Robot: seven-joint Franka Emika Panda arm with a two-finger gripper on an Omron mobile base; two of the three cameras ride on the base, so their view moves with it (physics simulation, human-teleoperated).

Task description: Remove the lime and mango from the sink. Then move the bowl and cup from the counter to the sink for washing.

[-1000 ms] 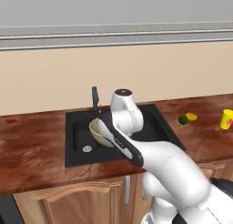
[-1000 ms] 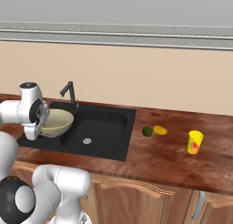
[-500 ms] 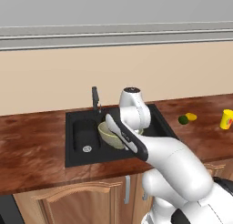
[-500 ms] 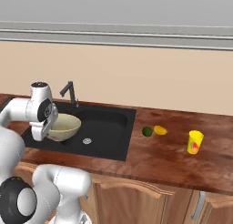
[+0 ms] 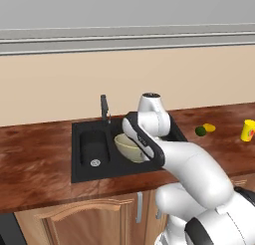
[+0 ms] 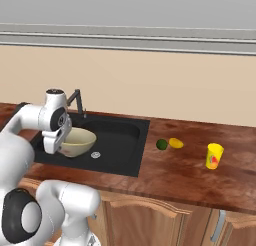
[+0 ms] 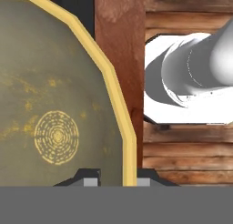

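The olive-tan bowl (image 5: 127, 146) (image 6: 78, 141) sits tilted low over the black sink (image 5: 82, 134) (image 6: 126, 134), right of the small basin. I cannot tell whether it touches the basin floor. My gripper (image 7: 119, 180) (image 6: 61, 146) is shut on its yellow rim, one fingertip on each side, and the bowl's speckled inside (image 7: 54, 104) faces the hand. The lime (image 5: 200, 131) (image 6: 161, 144) and the mango (image 5: 209, 127) (image 6: 175, 143) lie side by side on the counter (image 5: 35, 154) (image 6: 175, 175) right of the sink. Farther right stands the yellow cup (image 5: 247, 130) (image 6: 214, 156).
A dark faucet (image 5: 104, 107) (image 6: 77, 101) rises at the sink's back edge, close behind the bowl. A round silver drain (image 6: 95, 154) lies just right of the bowl. A beige wall backs the counter. Light wooden cabinets run below the front edge.
My arm has carried the bowl to the right and slightly lower over the sink, away from the small basin. Lime, mango and cup have not moved.
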